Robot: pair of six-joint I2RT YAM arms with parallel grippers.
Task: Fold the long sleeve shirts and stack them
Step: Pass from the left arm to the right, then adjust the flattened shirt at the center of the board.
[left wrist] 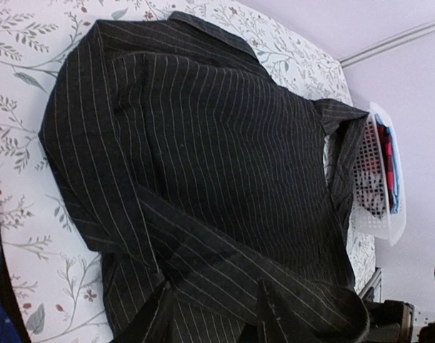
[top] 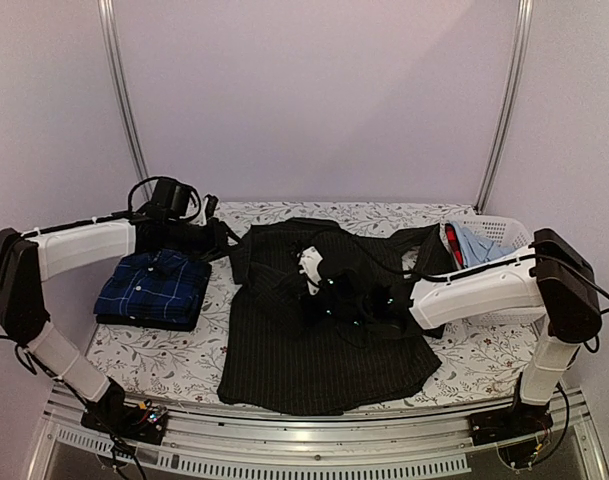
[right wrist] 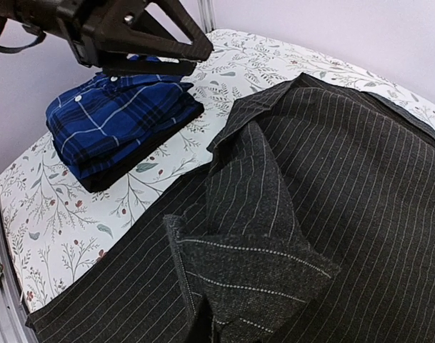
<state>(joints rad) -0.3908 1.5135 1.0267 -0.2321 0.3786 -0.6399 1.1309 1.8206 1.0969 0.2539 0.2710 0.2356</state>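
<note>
We find the black shirt (top: 284,350) spread open across the middle of the table (top: 164,365), collar toward the top of the frame, not yet folded. The navy shirt (top: 154,285) lies folded at the left, apart from it. We judge it to be the base of the stack, set aside so the black one has room to be worked.

The right gripper (top: 331,300) is held well above the black shirt's centre. In the right wrist view a flap of pinstriped cloth rises to a peak at the bottom edge. We take this as the jaws clamped on a fold of that shirt, though cloth mostly hides them. The hold suits carrying a side or sleeve inward.

The left gripper (top: 219,238) hangs just beside the shirt's upper left shoulder, holding nothing. In its own view its jaws appear to stand apart. We judge it poised to take or pin that corner.

A basket (top: 504,232) of other clothes stands at the upper right.
</note>
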